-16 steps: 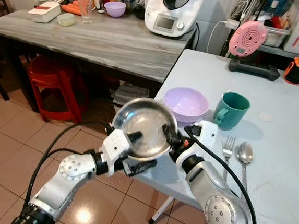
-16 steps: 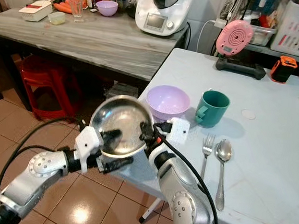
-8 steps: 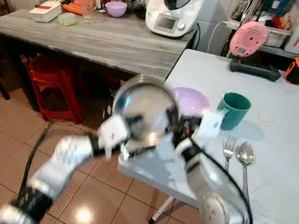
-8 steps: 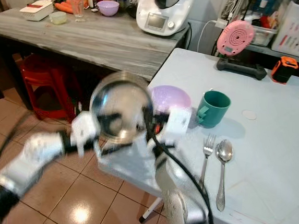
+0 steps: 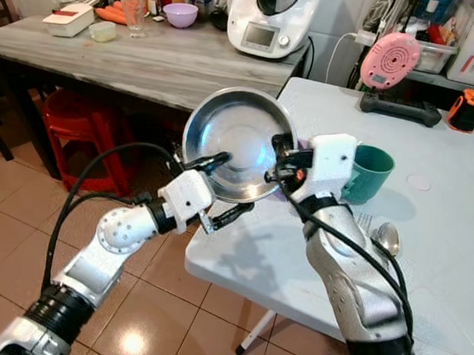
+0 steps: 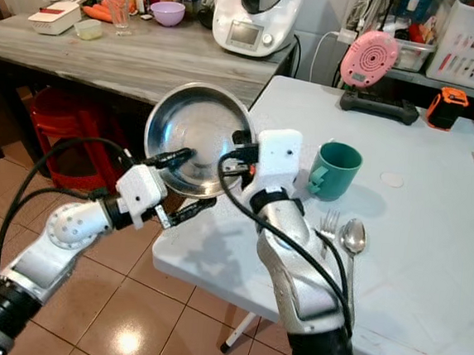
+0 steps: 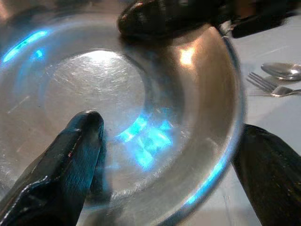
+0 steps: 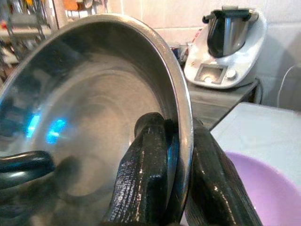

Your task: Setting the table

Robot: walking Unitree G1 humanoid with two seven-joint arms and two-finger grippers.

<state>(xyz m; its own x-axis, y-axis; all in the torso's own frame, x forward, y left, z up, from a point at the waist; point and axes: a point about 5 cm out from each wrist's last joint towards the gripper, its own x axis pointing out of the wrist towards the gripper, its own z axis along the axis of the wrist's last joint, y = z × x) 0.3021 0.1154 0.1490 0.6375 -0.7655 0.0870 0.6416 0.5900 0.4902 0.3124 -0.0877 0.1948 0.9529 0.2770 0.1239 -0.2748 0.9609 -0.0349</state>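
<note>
A steel bowl [image 5: 240,136] is held up on edge over the white table's [image 5: 439,245] near-left corner, its hollow facing me. My right gripper [image 5: 276,163] is shut on its right rim, one finger inside and one behind [image 8: 181,174]. My left gripper [image 5: 235,184] is open and straddles the lower rim: one finger lies inside the bowl, the other hangs below it. In the left wrist view both fingers [image 7: 75,150] stand wide apart. A purple bowl [image 8: 254,188] sits behind the steel one. A green mug [image 5: 370,173], a fork [image 6: 328,224] and a spoon [image 6: 353,235] lie to the right.
A grey wooden counter [image 5: 164,59] with a kitchen machine [image 5: 272,19] stands to the back left, with a red stool [image 5: 84,123] under it. A pink device [image 5: 390,60] and an orange box [image 5: 473,109] are at the table's far side. Tiled floor lies below my left arm.
Both arms lifted the steel bowl from table height and tipped it up toward me. It now covers most of the purple bowl. The mug, fork and spoon stayed put.
</note>
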